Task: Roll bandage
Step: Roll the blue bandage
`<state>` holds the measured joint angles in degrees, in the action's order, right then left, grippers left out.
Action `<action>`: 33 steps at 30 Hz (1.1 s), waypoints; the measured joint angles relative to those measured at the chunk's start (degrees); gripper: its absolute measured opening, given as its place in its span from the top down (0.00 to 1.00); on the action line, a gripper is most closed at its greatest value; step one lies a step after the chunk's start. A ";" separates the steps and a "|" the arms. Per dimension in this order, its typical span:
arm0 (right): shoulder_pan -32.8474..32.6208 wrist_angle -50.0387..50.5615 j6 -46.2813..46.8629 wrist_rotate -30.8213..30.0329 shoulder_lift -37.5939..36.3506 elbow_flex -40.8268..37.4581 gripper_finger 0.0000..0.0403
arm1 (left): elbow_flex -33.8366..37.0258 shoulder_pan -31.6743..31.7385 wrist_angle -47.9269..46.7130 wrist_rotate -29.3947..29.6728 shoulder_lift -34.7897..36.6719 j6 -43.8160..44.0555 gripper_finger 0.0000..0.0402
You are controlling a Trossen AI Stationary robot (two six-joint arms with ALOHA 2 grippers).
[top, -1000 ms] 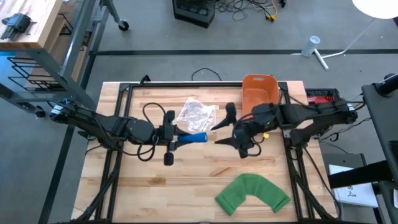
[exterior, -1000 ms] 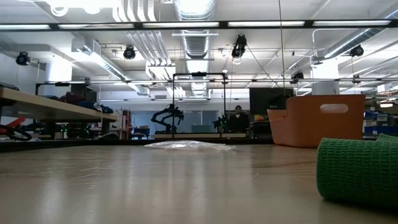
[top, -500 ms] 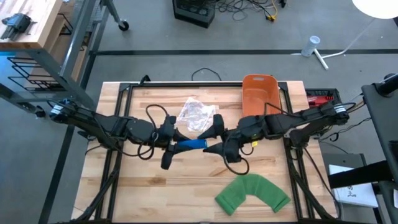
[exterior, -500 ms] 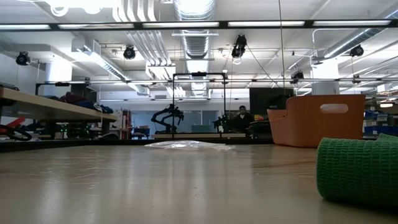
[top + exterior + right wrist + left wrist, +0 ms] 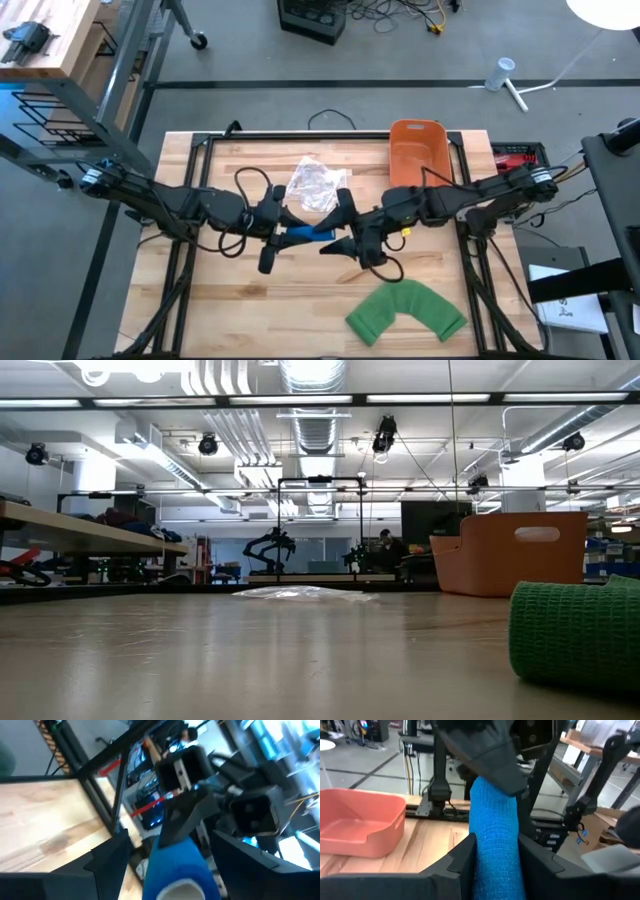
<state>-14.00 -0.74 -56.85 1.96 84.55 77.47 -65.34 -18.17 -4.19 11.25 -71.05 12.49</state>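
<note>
**A:** where's the blue bandage roll (image 5: 307, 234) sitting right now?

**B:** mid-table, off the wood, clamped in the left gripper (image 5: 281, 233). Its long axis is running across the table, free end pointing at the right gripper (image 5: 341, 228).

**A:** and the right one?

**B:** fingers spread wide, straddling that free end, not gripping yet. A second ago it was hanging back near the orange bin (image 5: 416, 150); now it's moved in around the roll. Left one's barely shifted.

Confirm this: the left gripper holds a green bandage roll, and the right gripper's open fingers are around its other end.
Wrong colour. The bandage roll held by the left gripper is blue, as the high and left wrist views show; the right gripper does have its open fingers around the other end.
</note>
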 joint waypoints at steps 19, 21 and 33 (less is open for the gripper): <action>-0.65 -0.27 3.80 2.46 -2.03 0.01 0.42 | 0.00 0.00 3.17 -4.72 0.04 -3.00 0.71; -1.11 1.86 5.09 1.87 -3.91 0.07 0.42 | 0.00 0.00 3.17 -4.73 0.10 -3.01 0.71; -3.75 10.00 10.55 -9.24 -6.76 0.05 0.45 | 0.00 0.00 4.53 -3.56 0.26 -0.87 0.71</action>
<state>-17.75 9.26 -46.30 -7.29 77.79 77.52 -65.34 -18.17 0.35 7.69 -70.78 11.62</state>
